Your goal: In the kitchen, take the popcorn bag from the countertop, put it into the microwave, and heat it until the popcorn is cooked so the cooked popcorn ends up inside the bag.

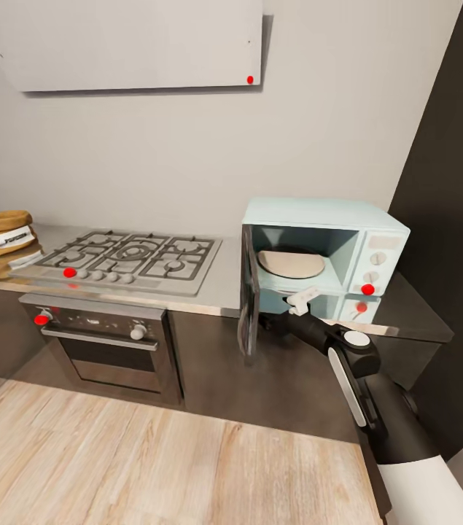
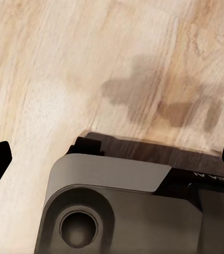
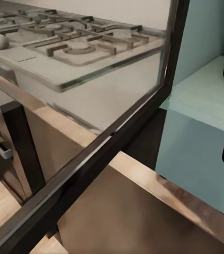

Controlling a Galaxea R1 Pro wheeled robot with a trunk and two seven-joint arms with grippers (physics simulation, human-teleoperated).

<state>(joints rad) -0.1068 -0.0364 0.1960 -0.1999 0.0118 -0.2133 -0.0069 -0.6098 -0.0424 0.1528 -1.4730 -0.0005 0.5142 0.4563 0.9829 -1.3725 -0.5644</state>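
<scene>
Microwave (image 1: 326, 251), pale blue, on the countertop (image 1: 220, 288) right of the gas hob (image 1: 133, 259): door (image 1: 248, 299) swung fully open, turntable plate (image 1: 290, 263) bare. Popcorn bag (image 1: 1, 232), tan, at the counter's far left, well apart from the oven — not yet collected. Right gripper (image 1: 302, 300) at the cavity's lower front edge, just beside the door; whether its jaws are spread or pressed together I cannot tell. Left gripper (image 2: 112, 153) hangs over the wood floor (image 1: 151, 459), fingers wide apart, empty. Risks, as judged: the withdrawing right arm could clip the door and swing it shut; the bag sits far off — a long reach may crumple or tip it.
</scene>
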